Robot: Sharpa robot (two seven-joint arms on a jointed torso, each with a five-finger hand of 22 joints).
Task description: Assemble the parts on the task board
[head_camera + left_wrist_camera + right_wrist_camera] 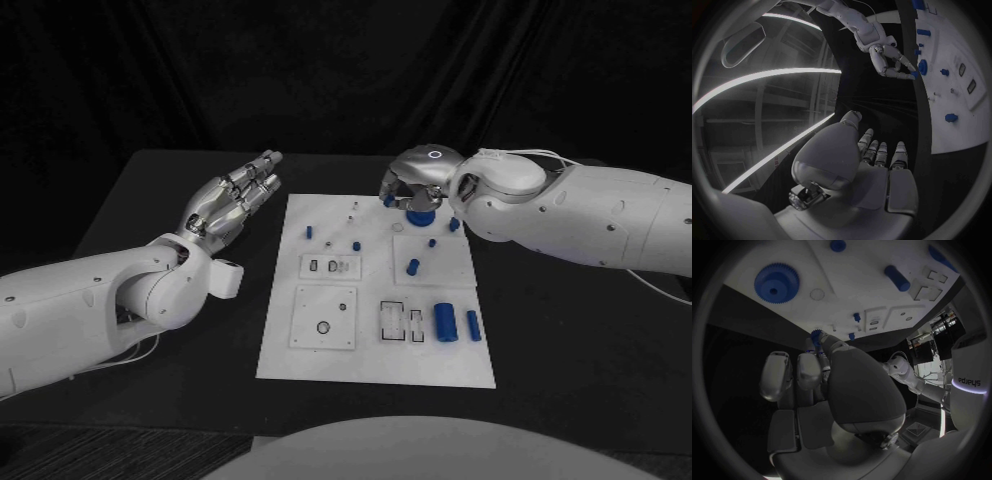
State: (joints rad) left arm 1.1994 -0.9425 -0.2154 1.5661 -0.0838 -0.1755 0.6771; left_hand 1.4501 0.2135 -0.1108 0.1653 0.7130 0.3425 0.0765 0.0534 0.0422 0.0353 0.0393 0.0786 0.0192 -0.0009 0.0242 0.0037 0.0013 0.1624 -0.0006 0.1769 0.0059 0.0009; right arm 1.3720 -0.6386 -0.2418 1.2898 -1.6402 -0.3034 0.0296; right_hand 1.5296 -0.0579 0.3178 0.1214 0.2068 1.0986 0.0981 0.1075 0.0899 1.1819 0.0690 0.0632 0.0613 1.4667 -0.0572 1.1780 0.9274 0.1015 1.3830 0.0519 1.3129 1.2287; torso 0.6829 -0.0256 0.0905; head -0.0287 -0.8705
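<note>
On the black surface [173, 190] lies the white board [378, 330], with blue parts scattered over it and a large blue gear [420, 214] seated near its far edge. The right robot hand [410, 180] hovers at that far edge, pinching what looks like a small blue gear [816, 336] in its fingertips, while the left robot hand [231, 200] hangs beside the board with fingers straight, holding nothing. To do this well, I judge it should lower the small gear squarely onto a small peg left of the large gear before letting go.
</note>
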